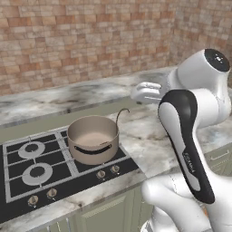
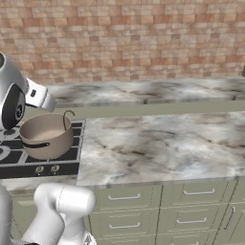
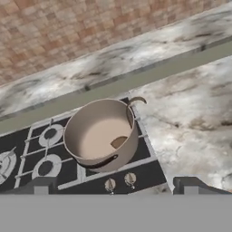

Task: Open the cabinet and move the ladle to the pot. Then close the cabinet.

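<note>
A black gas hob (image 3: 27, 163) is seen at nine o'clock in the hand view, and on its right burner a round beige metal pot (image 3: 100, 136) is found. The brown curved-handled ladle (image 3: 130, 113) is already lodged inside, bowl down (handle hooked over the rim at two o'clock). The two-finger gripper (image 3: 115, 186) is held wide apart and empty at six o'clock from the pot, so closing the cabinet is judged to remain.

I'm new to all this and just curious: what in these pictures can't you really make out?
- Ladle: the pot wall hides most of it in both base views.
- Stove: the left edge cuts it in every view.
- Gripper: the hand view's bottom edge cuts its body.
- Stove knobs: too small to read.
</note>
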Motion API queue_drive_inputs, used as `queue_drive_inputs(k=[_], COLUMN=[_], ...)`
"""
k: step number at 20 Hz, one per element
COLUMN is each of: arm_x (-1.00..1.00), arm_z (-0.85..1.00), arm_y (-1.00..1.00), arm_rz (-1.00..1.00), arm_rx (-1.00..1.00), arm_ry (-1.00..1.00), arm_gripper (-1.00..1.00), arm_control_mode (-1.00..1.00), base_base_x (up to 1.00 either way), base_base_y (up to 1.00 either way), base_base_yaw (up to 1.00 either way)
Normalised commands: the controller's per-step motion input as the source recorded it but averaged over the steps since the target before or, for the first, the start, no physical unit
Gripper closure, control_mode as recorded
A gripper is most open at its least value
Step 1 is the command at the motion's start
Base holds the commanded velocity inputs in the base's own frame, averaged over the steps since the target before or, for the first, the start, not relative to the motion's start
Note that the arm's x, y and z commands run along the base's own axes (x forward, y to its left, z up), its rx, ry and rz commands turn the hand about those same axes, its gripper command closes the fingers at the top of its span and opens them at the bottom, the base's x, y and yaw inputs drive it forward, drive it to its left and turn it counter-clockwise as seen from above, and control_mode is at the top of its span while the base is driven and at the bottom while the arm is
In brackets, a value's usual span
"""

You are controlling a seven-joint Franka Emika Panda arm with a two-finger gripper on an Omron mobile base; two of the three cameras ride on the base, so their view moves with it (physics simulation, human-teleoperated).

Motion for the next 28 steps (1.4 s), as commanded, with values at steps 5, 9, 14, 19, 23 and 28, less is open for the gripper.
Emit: queue_drive_inputs(k=[5,9,14,19,23,28], arm_x=[-0.32,-0.24,-0.27,-0.09,0.00,0.00], arm_z=[0.14,0.17,0.09,0.03,0.00,0.00], arm_y=[-0.01,0.00,0.00,-0.02,0.00,0.00], arm_rz=[0.15,0.14,0.09,0.01,0.00,0.00], arm_rx=[-0.09,-0.18,-0.20,-0.02,0.00,0.00], arm_ry=[-0.09,-0.12,-0.12,-0.01,0.00,0.00], arm_gripper=[-1.00,-1.00,-1.00,-1.00,-1.00,-1.00], arm_control_mode=[-1.00,-1.00,-1.00,1.00,1.00,1.00], base_base_x=[0.00,0.00,0.00,-0.52,-0.15,-0.03], base_base_y=[0.00,0.00,0.00,-0.04,0.87,0.71], base_base_yaw=[0.00,0.00,0.00,0.02,0.09,0.65])
